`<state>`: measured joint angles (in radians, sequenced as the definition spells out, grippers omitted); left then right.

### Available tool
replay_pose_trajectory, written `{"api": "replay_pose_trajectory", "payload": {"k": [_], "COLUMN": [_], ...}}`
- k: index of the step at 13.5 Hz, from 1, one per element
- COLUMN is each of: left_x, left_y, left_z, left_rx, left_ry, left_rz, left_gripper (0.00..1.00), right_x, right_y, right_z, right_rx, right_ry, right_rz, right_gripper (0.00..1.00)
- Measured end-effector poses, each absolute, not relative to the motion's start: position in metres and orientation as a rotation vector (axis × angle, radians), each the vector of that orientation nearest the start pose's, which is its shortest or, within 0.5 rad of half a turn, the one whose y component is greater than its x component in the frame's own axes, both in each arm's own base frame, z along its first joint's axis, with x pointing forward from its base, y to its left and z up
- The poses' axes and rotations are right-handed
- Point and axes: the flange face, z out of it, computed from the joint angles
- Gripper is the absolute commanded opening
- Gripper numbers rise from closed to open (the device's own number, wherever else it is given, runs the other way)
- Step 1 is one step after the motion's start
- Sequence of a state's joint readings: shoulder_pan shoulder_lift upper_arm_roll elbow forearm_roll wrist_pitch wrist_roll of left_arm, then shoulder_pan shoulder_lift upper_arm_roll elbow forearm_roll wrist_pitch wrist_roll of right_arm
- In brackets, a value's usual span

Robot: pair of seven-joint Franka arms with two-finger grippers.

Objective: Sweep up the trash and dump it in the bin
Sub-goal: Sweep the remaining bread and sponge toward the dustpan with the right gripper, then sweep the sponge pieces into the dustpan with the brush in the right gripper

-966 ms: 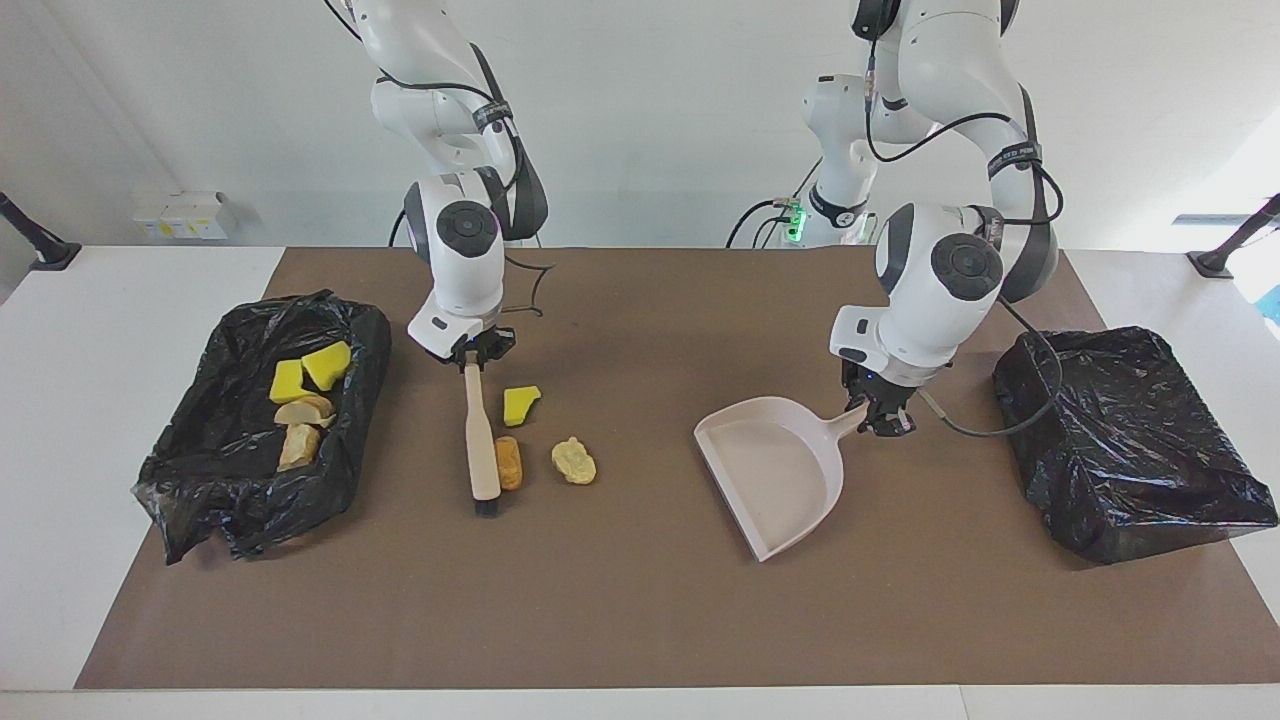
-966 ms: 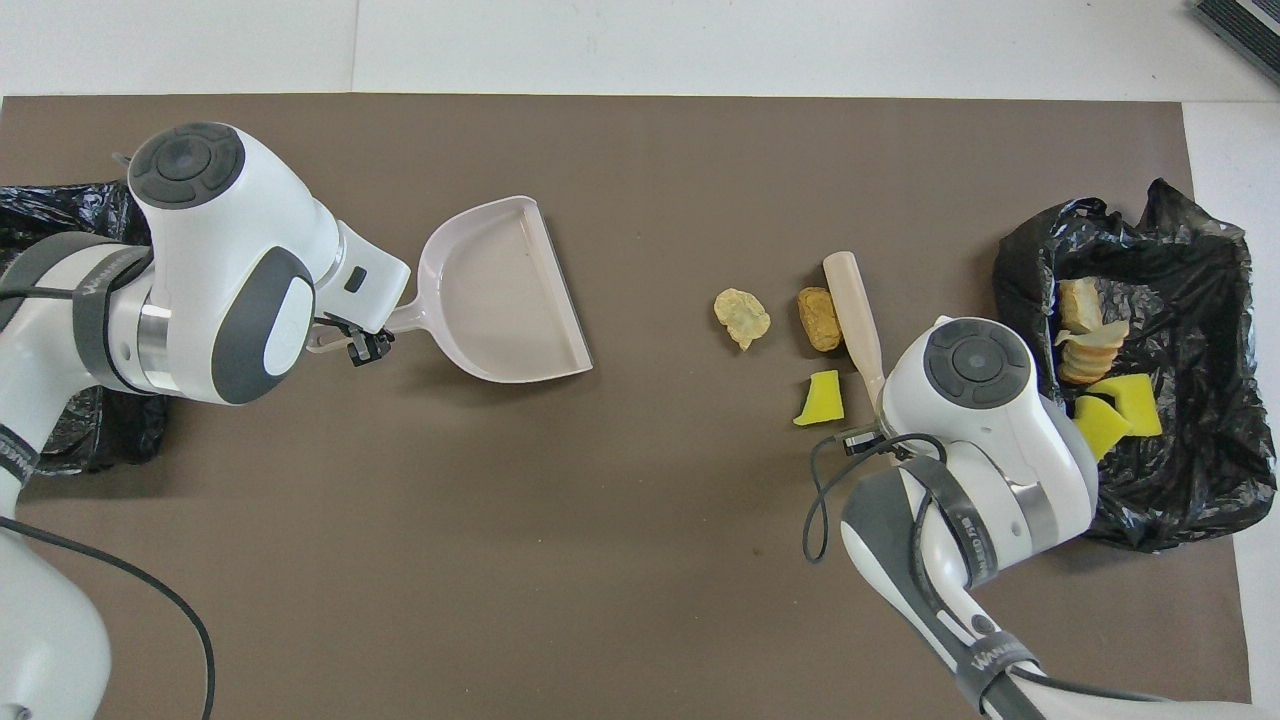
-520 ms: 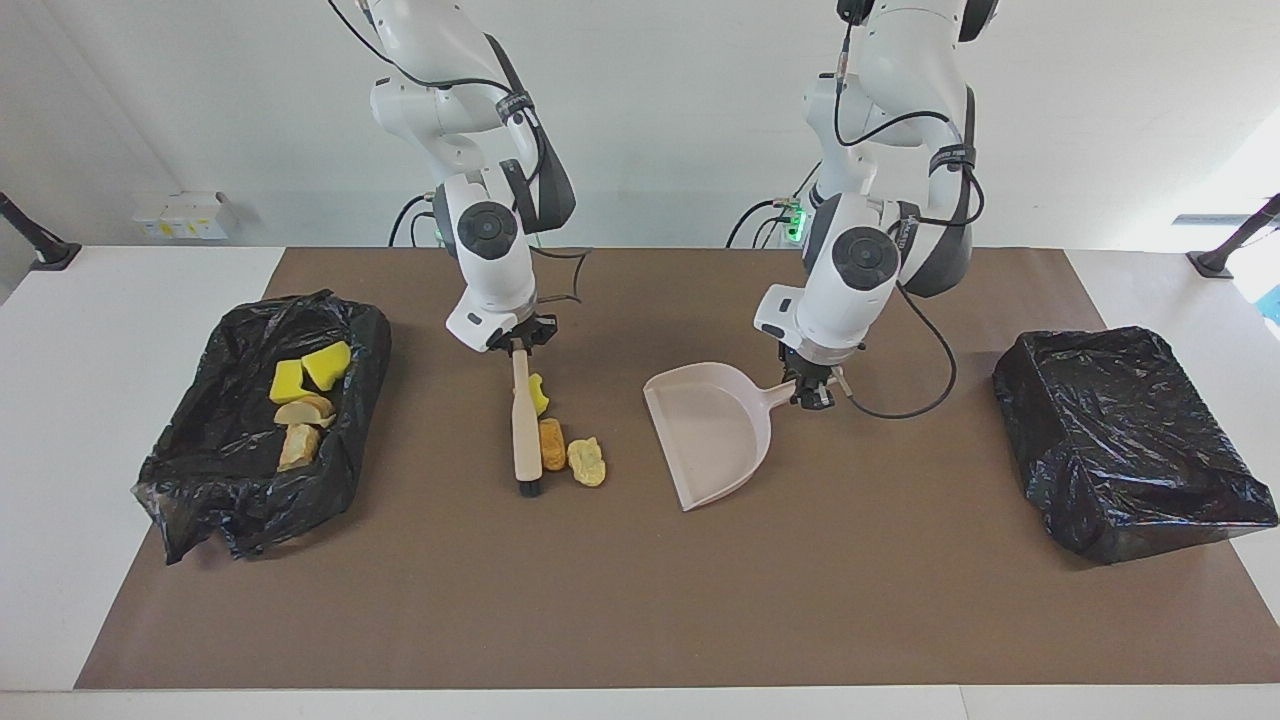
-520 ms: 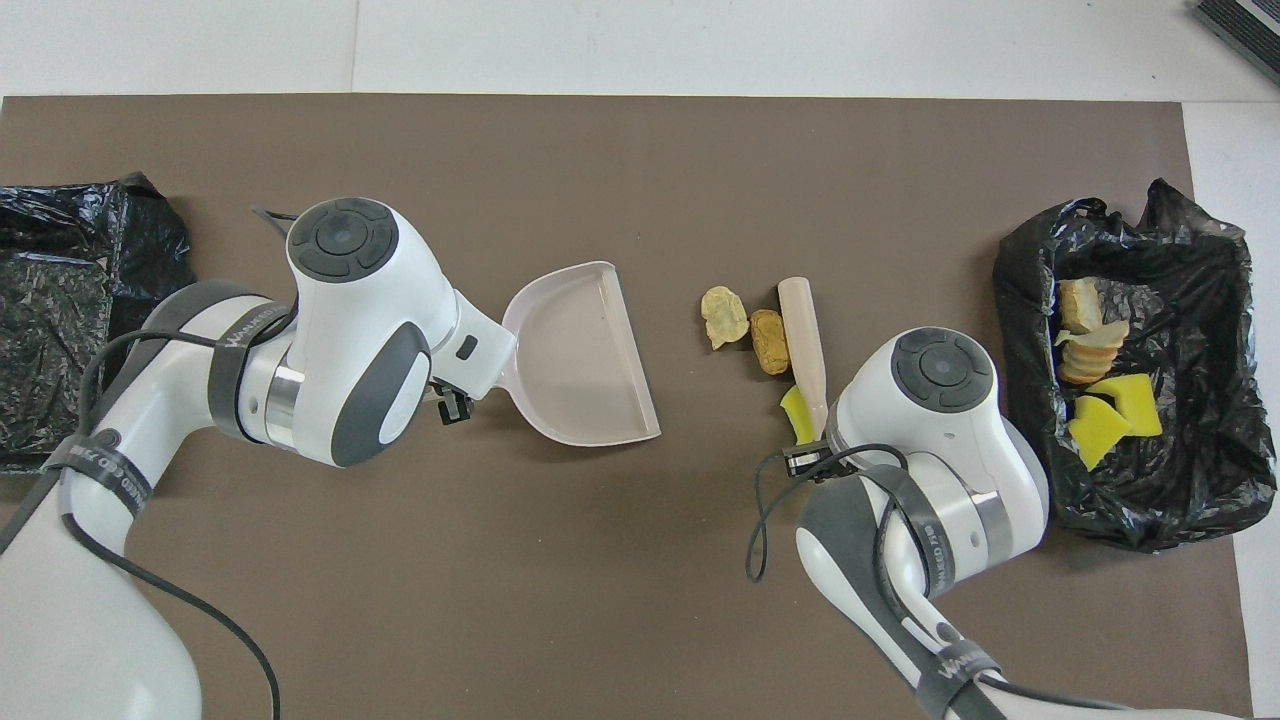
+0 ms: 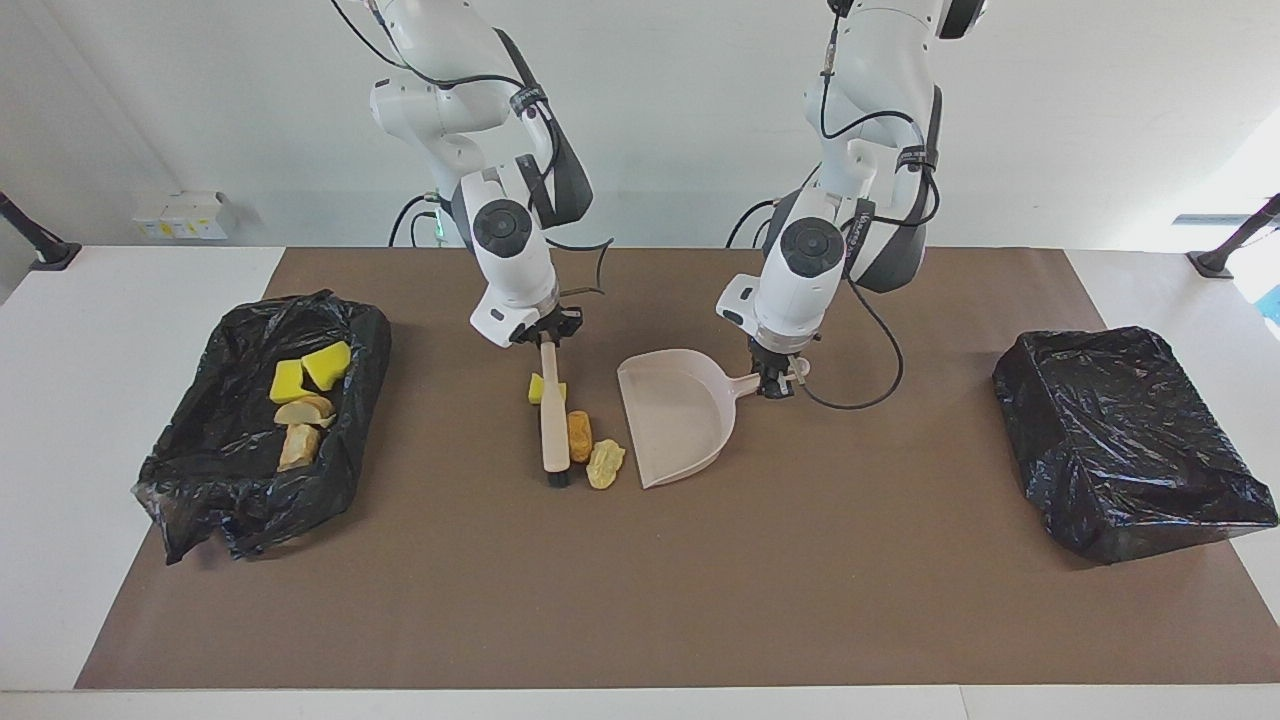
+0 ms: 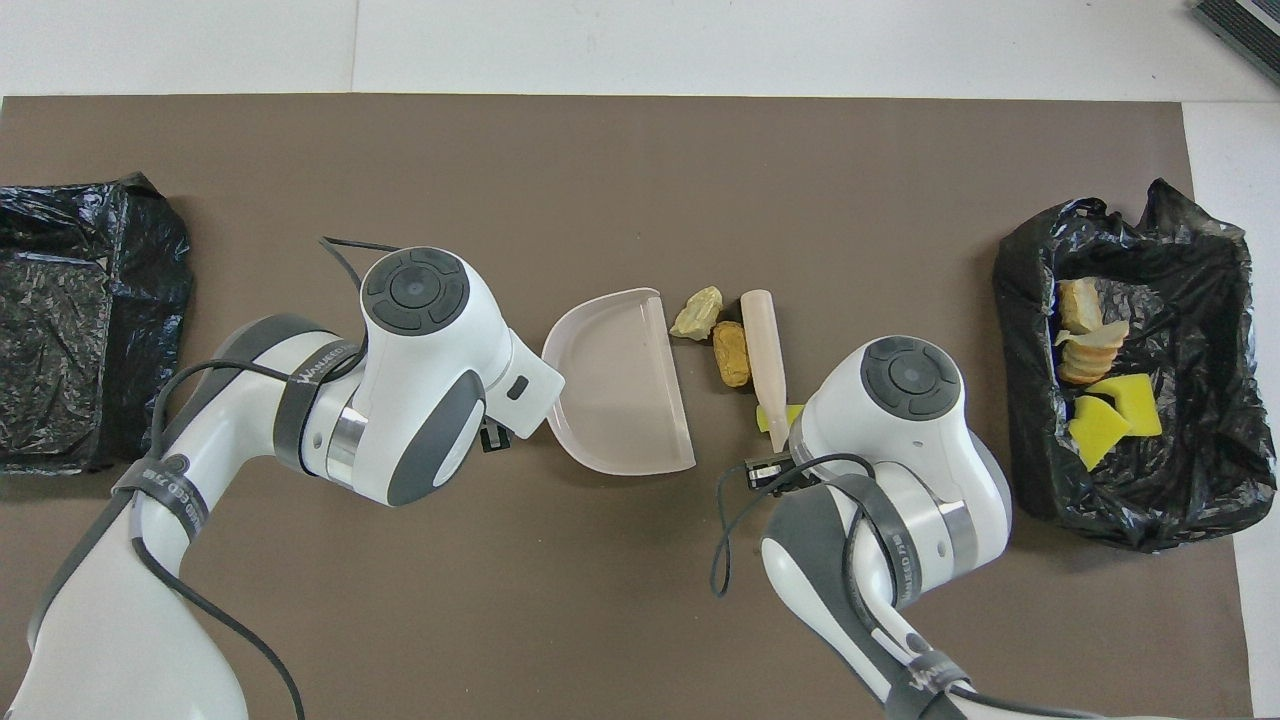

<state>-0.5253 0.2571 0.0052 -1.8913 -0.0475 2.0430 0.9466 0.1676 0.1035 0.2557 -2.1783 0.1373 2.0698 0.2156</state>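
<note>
My right gripper (image 5: 545,338) is shut on the handle of a beige brush (image 5: 550,420), whose bristles rest on the mat. Beside the brush lie three bits of trash: a yellow sponge chunk (image 5: 534,388), an orange-striped piece (image 5: 579,436) and a pale yellow piece (image 5: 605,463). The pale piece (image 6: 697,313) sits right at the lip of the beige dustpan (image 5: 675,415). My left gripper (image 5: 776,385) is shut on the dustpan's handle, and the pan lies flat on the mat with its mouth toward the trash.
A black-lined bin (image 5: 200,470) at the right arm's end of the table holds several sponge and bread pieces (image 5: 300,400). A second black-lined bin (image 5: 1120,440) stands at the left arm's end. A brown mat (image 5: 640,600) covers the table.
Both arms have moved toward the middle of the table. The brush has pushed the three pieces toward the dustpan, and the dustpan has slid in to meet them.
</note>
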Motion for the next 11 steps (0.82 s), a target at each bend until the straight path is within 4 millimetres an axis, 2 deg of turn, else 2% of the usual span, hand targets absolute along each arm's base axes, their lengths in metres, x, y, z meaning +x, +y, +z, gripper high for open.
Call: {"api": "replay_pose_trajectory", "payload": {"k": [3,6,8,9,11], "left_x": [0.516,0.513,0.512,0.512,0.513], "left_y": [-0.315,-0.322,-0.325,-0.325,-0.325], "left_z": [0.361,0.359,0.359,0.359,0.358], "left_rx": [-2.381,-2.371,-2.369,-2.368,-2.348], "left_ry": [2.131,2.135,2.134,2.135,2.157], "left_rz": [0.125,0.088,0.079,0.077,0.071], "left_gripper": [0.00,0.00,0.00,0.00,0.00], "right_x": [0.466,0.461,0.461,0.461,0.459], "right_y": [0.273,0.300,0.302,0.295,0.265], "right_z": [0.337,0.351,0.373,0.387,0.419], "right_rx": [-2.874,-2.806,-2.806,-2.815,-2.871], "right_ry": [-0.225,-0.255,-0.261,-0.267,-0.282], "right_rz": [0.407,0.420,0.408,0.406,0.421], "right_gripper": [0.00,0.00,0.00,0.00,0.00]}}
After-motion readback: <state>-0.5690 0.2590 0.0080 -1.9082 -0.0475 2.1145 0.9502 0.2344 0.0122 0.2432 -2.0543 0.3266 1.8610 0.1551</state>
